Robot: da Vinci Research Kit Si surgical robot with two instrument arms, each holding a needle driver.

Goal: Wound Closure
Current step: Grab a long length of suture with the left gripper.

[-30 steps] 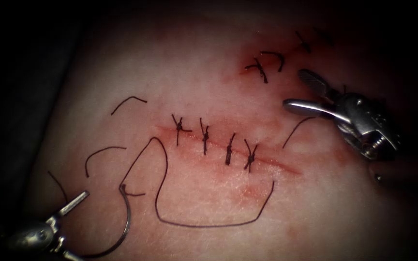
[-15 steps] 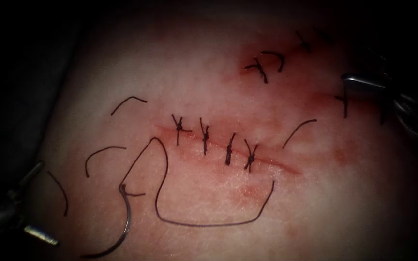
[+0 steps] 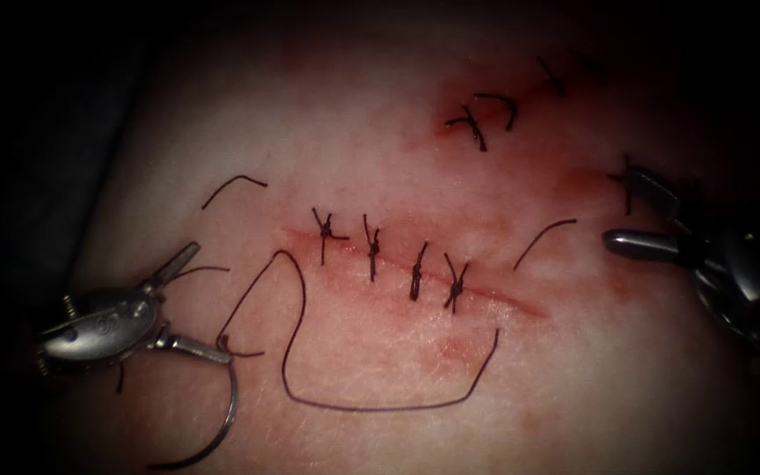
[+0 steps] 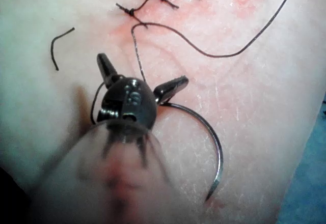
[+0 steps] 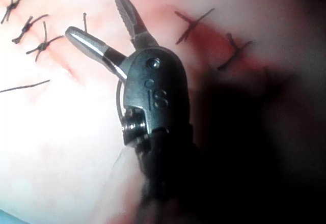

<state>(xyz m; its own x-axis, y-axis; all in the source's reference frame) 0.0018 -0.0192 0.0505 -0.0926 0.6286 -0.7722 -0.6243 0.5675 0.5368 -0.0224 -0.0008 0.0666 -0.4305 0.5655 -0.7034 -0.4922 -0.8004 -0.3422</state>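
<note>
Left tool [image 3: 188, 303] jaws spread, holding nothing; curved needle [image 3: 226, 413] lies on the tissue [image 3: 398, 369] just beside its lower jaw, thread [image 3: 371, 406] trailing. Right tool [image 3: 639, 215] jaws spread, empty, right of the cut [image 3: 485, 295].

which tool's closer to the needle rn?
Left. The left tool stands open right at the needle, one jaw by its thread end, holding nothing. The right tool, open and empty, is far across the cut.
</note>
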